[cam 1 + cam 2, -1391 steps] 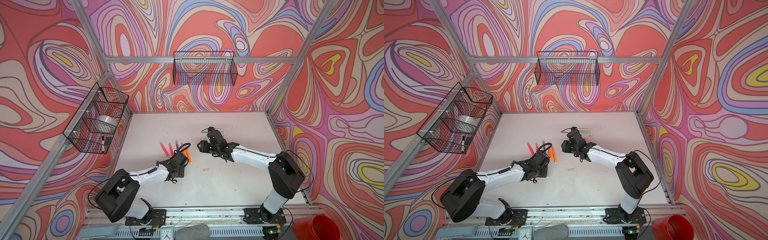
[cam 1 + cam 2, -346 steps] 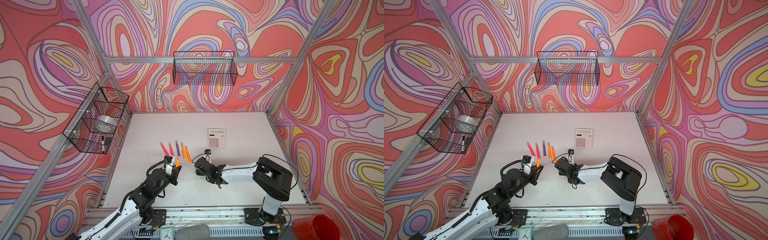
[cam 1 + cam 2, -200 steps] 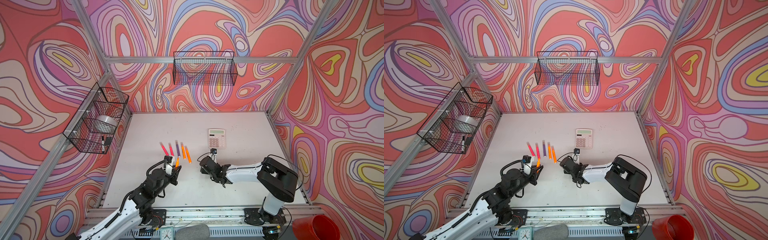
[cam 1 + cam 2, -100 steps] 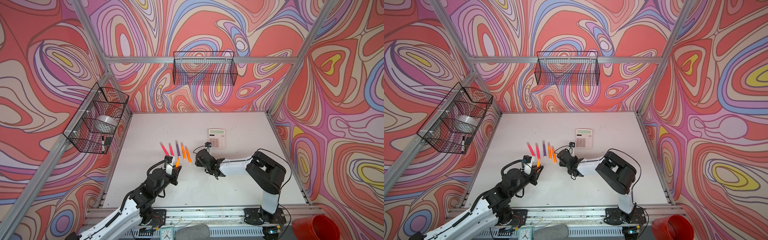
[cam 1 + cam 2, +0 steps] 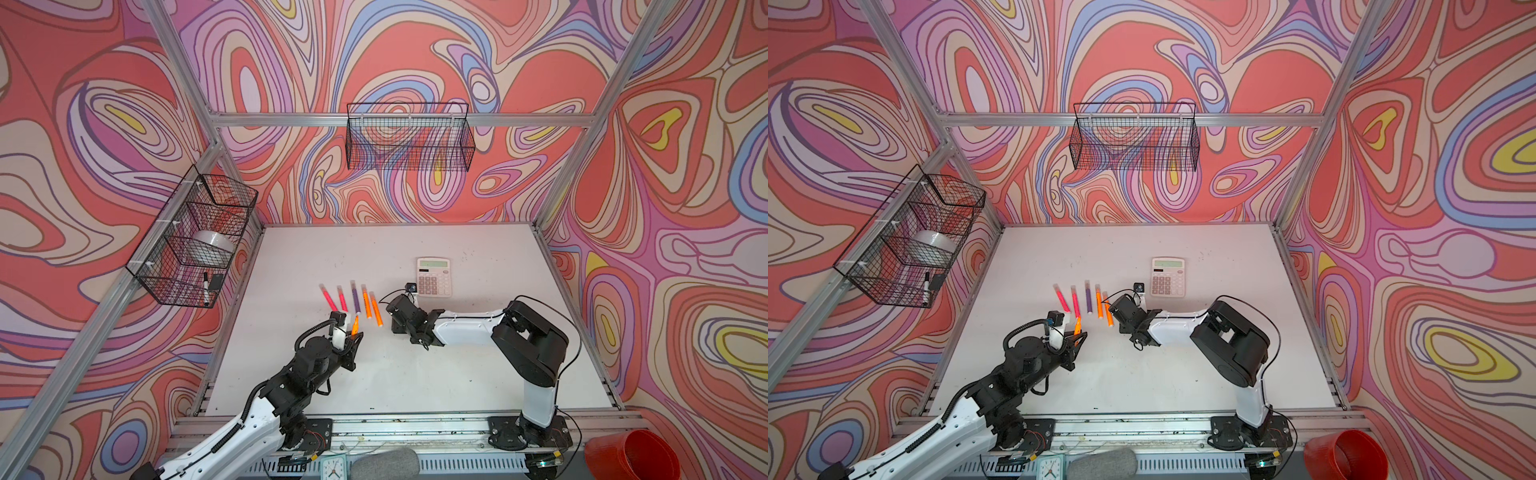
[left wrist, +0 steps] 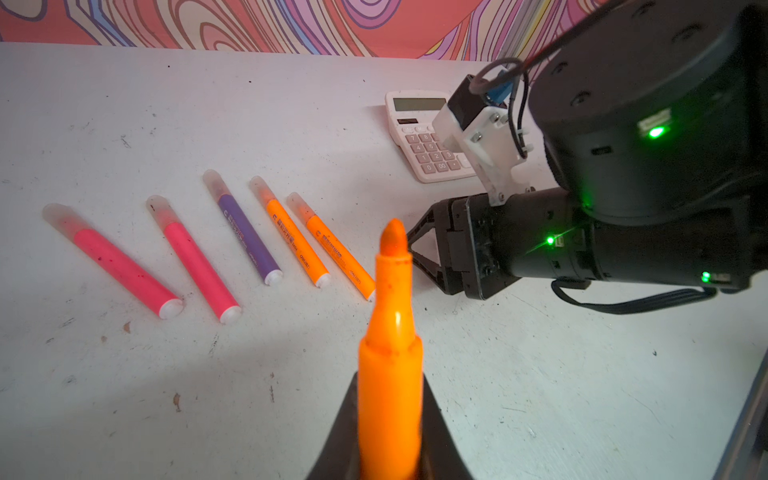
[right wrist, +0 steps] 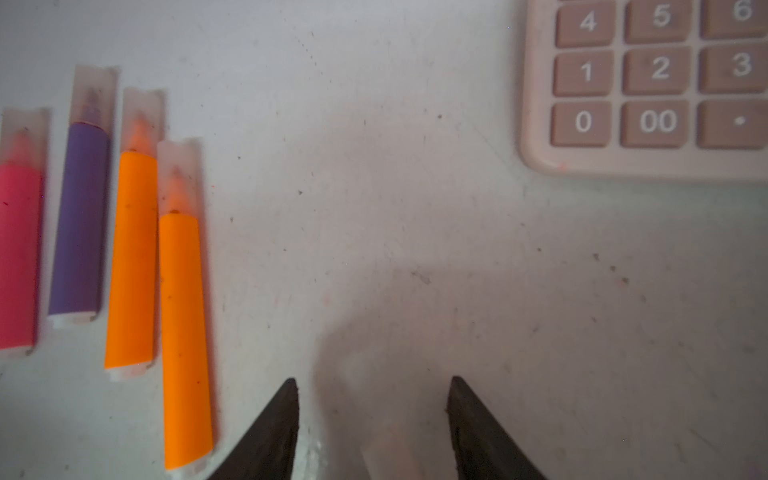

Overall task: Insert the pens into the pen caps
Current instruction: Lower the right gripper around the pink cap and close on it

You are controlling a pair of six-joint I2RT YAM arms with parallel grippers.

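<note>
My left gripper (image 5: 355, 333) (image 6: 390, 386) is shut on an uncapped orange pen (image 6: 390, 332) (image 5: 1077, 328), whose bare tip points up and away from me. Five capped pens lie in a row on the table: two pink (image 5: 328, 298), one purple (image 5: 355, 297) and two orange (image 5: 376, 309) (image 7: 183, 332). Just right of that row my right gripper (image 5: 390, 320) (image 7: 372, 382) hangs low over the table, open. A blurred pale pen cap (image 7: 386, 453) lies between its fingers, touching neither where it shows. In both top views the gripper hides this cap.
A pink calculator (image 5: 433, 276) (image 7: 648, 83) lies just beyond the right gripper. Wire baskets hang on the left wall (image 5: 191, 245) and the back wall (image 5: 409, 141). A red bucket (image 5: 631, 457) stands outside the front right corner.
The right gripper has come down low over the table, still open. The left arm has risen with the orange pen.
</note>
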